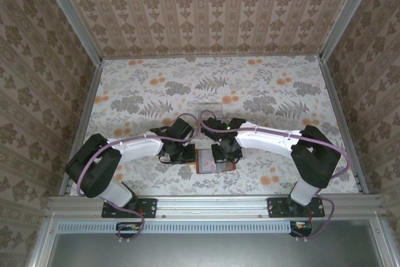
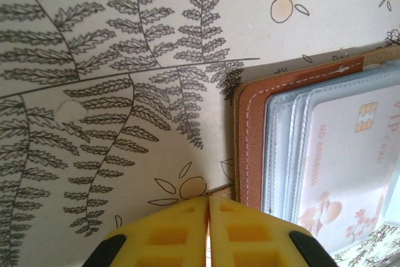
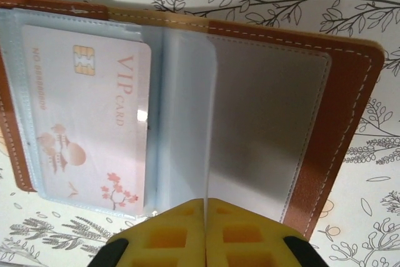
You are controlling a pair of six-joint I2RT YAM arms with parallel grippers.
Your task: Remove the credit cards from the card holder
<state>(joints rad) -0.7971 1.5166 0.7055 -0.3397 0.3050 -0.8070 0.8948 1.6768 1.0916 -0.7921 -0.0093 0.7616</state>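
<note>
The card holder [image 1: 211, 161] lies open on the floral table between the two arms, its reddish-brown leather rim [image 3: 350, 110] framing clear plastic sleeves. A pale credit card [image 3: 87, 110] printed "VIP CARD", with a gold chip, sits inside the left sleeve and also appears in the left wrist view [image 2: 347, 161]. My right gripper [image 3: 205, 201] is shut on a clear sleeve page [image 3: 187, 110], which stands up edge-on from between its yellow fingertips. My left gripper [image 2: 208, 199] is shut, its tips at the holder's leather edge [image 2: 253, 148], with nothing seen between them.
A small clear plastic box [image 1: 211, 107] stands on the table just behind the grippers. Patterned walls close in the table at the back and both sides. The arm bases sit on the metal rail [image 1: 212, 203] at the near edge.
</note>
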